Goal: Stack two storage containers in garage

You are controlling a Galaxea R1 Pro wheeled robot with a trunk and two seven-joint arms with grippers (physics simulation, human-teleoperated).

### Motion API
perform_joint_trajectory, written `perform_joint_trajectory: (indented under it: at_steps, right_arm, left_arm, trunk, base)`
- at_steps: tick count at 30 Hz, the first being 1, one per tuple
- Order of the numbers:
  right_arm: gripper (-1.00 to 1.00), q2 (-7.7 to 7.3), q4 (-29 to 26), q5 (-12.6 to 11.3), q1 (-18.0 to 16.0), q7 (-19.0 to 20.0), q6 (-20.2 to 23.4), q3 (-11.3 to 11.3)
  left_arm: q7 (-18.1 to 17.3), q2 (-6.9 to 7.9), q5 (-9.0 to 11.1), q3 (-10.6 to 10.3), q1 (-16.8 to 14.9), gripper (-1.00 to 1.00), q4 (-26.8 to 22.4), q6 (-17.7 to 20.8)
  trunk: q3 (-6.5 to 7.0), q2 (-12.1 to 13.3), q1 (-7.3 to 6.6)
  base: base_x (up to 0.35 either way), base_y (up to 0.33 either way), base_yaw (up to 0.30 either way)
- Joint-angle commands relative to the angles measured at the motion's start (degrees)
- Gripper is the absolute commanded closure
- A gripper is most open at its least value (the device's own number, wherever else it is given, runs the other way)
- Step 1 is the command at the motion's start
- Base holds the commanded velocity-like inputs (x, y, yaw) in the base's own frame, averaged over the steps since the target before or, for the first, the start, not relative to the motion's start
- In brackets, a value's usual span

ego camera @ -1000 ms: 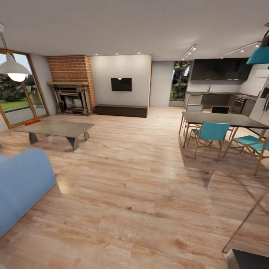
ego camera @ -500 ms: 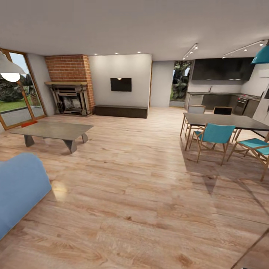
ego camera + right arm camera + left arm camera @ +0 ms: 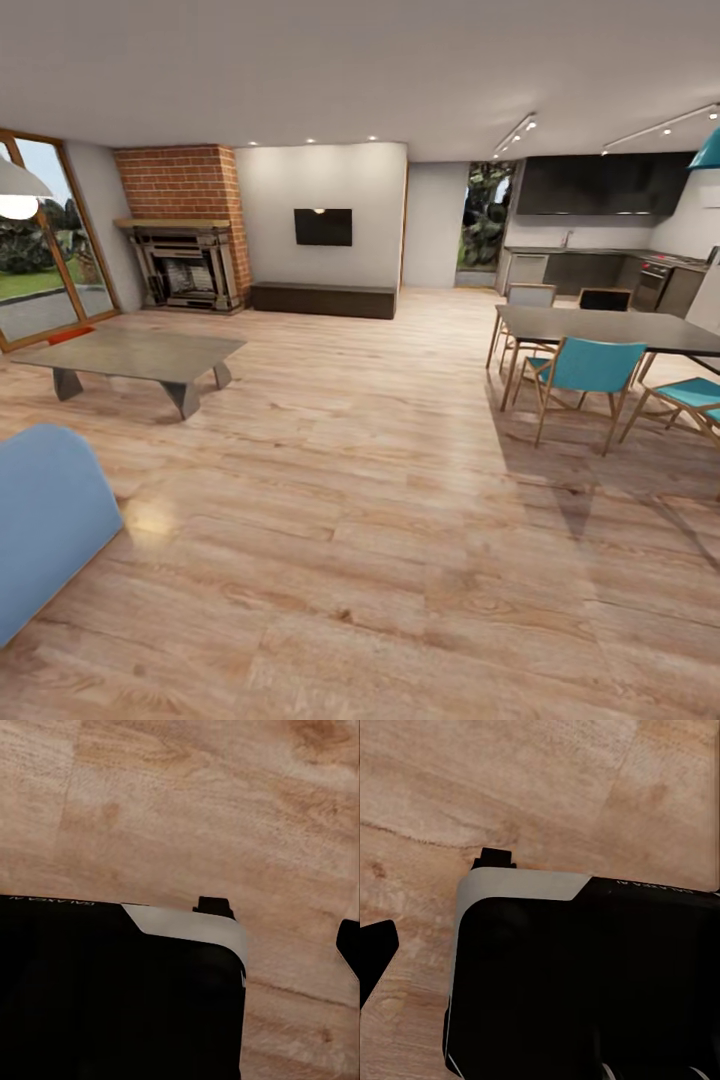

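Light wood planks cover the floor [image 3: 380,520] of the living room across the whole head view. At far left, a glazed door with a wooden frame [image 3: 50,250] shows grass outside, and a white pendant lamp [image 3: 18,190] hangs in front of it. Low at the left edge sits the rounded end of a blue sofa [image 3: 45,520]. Beyond it stands a grey coffee table [image 3: 135,355] on angled legs. A small orange-red shape [image 3: 68,337] lies on the floor just behind the table's left end, near the door; most of it is hidden, so whether it is one of the storage containers cannot be told.

Further right: brick fireplace [image 3: 185,230], then a long dark low cabinet [image 3: 322,298] under a wall-mounted TV [image 3: 323,227]. Right of centre, a doorway [image 3: 485,225] opens onto greenery. At right, a dark dining table [image 3: 610,328] with teal chairs [image 3: 585,375], dark kitchen units [image 3: 600,225] behind, and a teal lampshade [image 3: 708,150] at the edge.

Left wrist view: black-and-grey robot body [image 3: 585,975] over the planks, with a dark fingertip of the left gripper [image 3: 376,956] at the edge; jaw spacing cannot be told.

Right wrist view: the same kind of body panel [image 3: 120,990] and a dark sliver of the right gripper [image 3: 349,945]; jaw spacing cannot be told.
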Motion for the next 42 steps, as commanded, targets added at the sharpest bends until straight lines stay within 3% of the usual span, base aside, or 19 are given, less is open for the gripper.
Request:
perform_joint_trajectory:
  at_steps: [1, 42]
  right_arm:
    - [-1.00, 0.07, 0.19, -0.61, -0.07, 0.13, -0.30, 0.46]
    - [-1.00, 0.01, 0.18, -0.54, -0.07, 0.13, -0.30, 0.46]
  left_arm:
    - [-0.23, 0.02, 0.55, -0.04, -0.03, -1.00, -0.03, 0.31]
    - [-0.23, 0.07, 0.68, -0.04, -0.03, -1.00, -0.02, 0.31]
  trunk:
    - [-0.07, -0.04, 0.04]
    - [-0.07, -0.04, 0.04]
  base:
    - [0.322, 0.000, 0.000]
    - [0.322, 0.000, 0.000]
